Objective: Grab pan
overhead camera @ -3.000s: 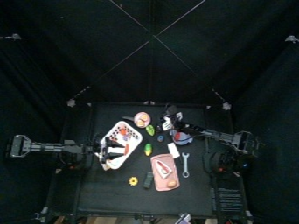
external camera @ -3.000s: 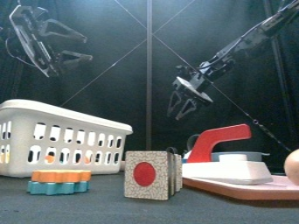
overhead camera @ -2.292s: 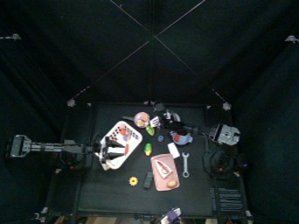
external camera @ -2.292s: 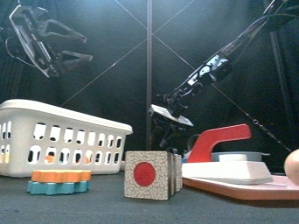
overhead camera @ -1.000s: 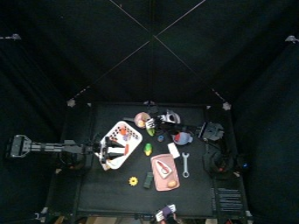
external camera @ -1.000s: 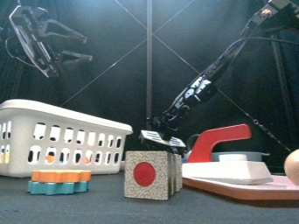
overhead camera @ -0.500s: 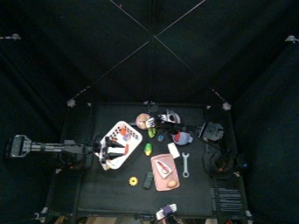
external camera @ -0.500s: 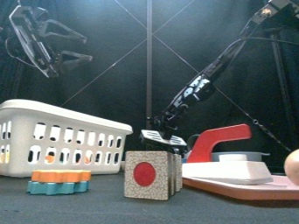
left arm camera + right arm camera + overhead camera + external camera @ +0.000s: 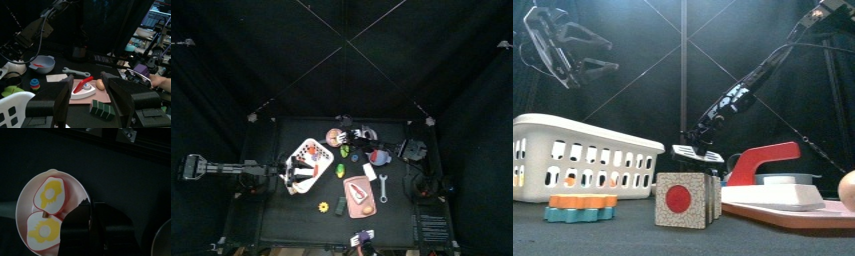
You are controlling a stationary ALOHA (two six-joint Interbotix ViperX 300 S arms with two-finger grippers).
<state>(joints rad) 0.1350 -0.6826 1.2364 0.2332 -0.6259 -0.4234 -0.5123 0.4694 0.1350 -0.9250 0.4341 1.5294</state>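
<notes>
The pan (image 9: pixel 70 188) sat on the dark surface, filling the left half of the right wrist picture. It was pale pink and round, with two toy fried eggs (image 9: pixel 50 195) inside it. From high above, the pan (image 9: pixel 334 137) was a small round thing near the far edge of the surface, just below the middle of the picture.

The right gripper (image 9: pixel 92 208) was right at the pan's edge, its dark fingers (image 9: pixel 83 220) covering part of the rim. The fingers were squeezing the rim. From the front, that gripper (image 9: pixel 698 153) hung low in the middle of the picture, behind a block with a red dot (image 9: pixel 687 197).

The left gripper (image 9: pixel 573 50) was up high in the upper left corner, well away from the pan. Its fingers (image 9: pixel 63 100) were spread wide apart and held nothing. A white basket (image 9: pixel 580 150) stood under it at the left.
</notes>
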